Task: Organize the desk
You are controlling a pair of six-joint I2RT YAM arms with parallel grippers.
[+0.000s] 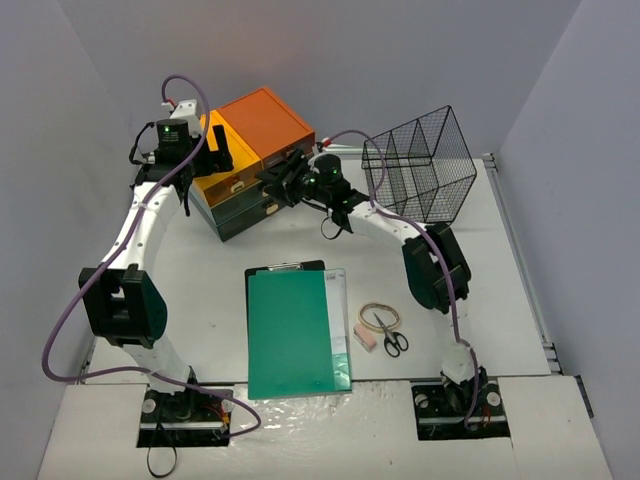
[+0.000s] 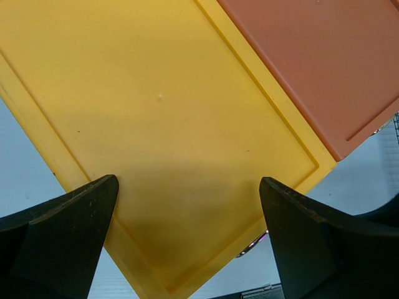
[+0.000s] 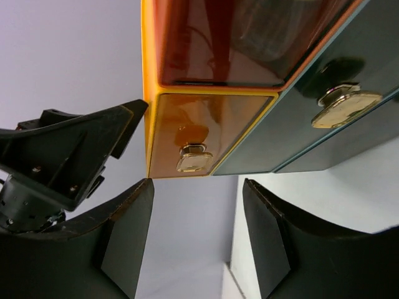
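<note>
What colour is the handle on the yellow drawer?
Shiny gold. The handle shows best in the right wrist view.

Top view: bright, even, diffuse light from overhead. Desk shows only faint soft shadows, no glare, sharp edge to edge.

Left wrist: yellow lid evenly lit, w/ soft shadow band btwn jaws of left gripper. Its fingers near-black, slightly soft.

Right wrist: glossy orange drawer front above jaws of right gripper carries reflections. Brass knob has specular highlights. Fingers underexposed, detail lost.
</note>
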